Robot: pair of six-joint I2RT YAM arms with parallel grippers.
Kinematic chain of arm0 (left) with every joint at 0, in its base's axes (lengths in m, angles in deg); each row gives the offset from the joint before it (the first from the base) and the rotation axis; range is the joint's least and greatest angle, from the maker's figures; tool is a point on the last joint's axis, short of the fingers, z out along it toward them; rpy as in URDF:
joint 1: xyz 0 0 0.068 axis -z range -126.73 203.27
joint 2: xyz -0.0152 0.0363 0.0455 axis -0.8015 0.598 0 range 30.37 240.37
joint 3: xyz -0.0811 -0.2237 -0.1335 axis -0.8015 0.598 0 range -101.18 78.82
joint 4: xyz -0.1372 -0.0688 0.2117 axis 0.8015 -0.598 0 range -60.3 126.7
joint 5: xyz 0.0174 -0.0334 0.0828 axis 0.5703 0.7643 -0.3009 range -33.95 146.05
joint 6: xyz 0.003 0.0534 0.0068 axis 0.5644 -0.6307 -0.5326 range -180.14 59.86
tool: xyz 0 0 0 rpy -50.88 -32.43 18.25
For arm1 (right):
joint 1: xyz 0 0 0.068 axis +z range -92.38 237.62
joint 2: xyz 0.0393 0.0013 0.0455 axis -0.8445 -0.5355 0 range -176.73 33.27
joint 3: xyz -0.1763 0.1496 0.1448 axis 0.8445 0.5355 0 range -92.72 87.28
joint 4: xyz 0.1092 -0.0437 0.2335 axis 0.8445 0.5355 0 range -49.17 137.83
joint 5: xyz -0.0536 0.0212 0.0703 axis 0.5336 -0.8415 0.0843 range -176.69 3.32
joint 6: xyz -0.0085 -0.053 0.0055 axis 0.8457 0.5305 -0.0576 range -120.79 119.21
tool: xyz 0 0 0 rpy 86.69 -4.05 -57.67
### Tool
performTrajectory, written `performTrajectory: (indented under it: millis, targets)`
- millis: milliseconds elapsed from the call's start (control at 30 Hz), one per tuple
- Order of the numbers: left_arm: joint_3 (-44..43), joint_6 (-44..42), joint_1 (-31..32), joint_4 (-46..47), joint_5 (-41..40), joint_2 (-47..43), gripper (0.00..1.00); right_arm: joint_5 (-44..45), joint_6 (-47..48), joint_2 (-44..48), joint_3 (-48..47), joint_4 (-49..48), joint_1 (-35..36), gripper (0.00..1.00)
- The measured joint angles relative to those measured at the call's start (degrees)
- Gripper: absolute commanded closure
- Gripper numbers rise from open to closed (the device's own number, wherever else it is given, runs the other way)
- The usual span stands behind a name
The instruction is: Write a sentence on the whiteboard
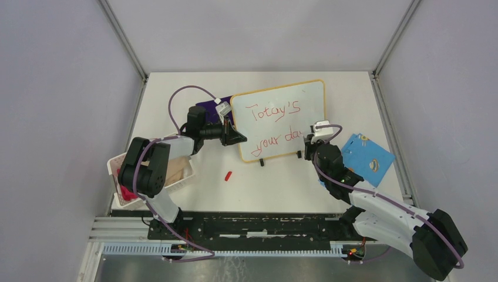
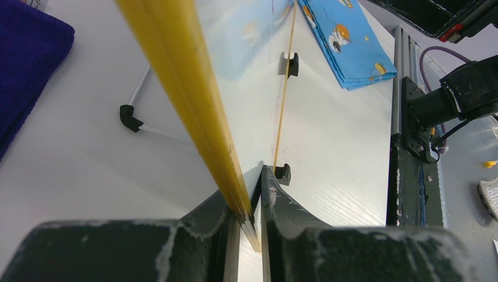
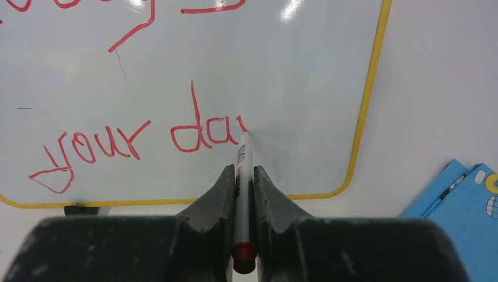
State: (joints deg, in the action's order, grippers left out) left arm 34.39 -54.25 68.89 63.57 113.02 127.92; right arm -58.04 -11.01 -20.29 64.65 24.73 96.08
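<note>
The whiteboard (image 1: pixel 311 97), glossy white with a yellow frame, stands tilted mid-table on two small black feet. The sentence (image 1: pixel 272 110) on it is in red: "Totay's" above "your da" (image 3: pixel 141 140). My left gripper (image 1: pixel 235 136) is shut on the whiteboard's left edge; in the left wrist view the yellow frame (image 2: pixel 182 76) runs down between the jaws of that gripper (image 2: pixel 252 182). My right gripper (image 3: pixel 245 170) is shut on a white marker (image 3: pixel 242 176) with a red end. The marker's tip touches the whiteboard just right of the "a".
A blue cloth (image 1: pixel 367 157) lies right of the whiteboard. A small red cap (image 1: pixel 228 174) lies on the table in front of the whiteboard. A white basket (image 1: pixel 126 176) sits at the left edge, and a purple cloth (image 1: pixel 208 108) lies behind the left gripper.
</note>
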Motion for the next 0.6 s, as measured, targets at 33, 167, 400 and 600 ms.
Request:
performTrajectory:
  millis: [33, 167, 400, 600]
  targets:
    - [0.0, 0.0, 0.0, 0.0, 0.0, 0.0, 0.98, 0.04, 0.0, 0.11, 0.13, 0.09, 0.0, 1.0]
    - [0.0, 0.0, 0.0, 0.0, 0.0, 0.0, 0.98, 0.15, -0.07, 0.7, 0.72, 0.35, -0.07, 1.0]
    - [0.0, 0.0, 0.0, -0.02, 0.0, 0.0, 0.98, 0.85, -0.26, 1.16, 1.03, 0.79, -0.57, 1.0]
    - [0.0, 0.0, 0.0, -0.02, 0.0, 0.0, 0.98, 0.92, -0.26, 1.79, 0.98, 1.07, -0.87, 1.0]
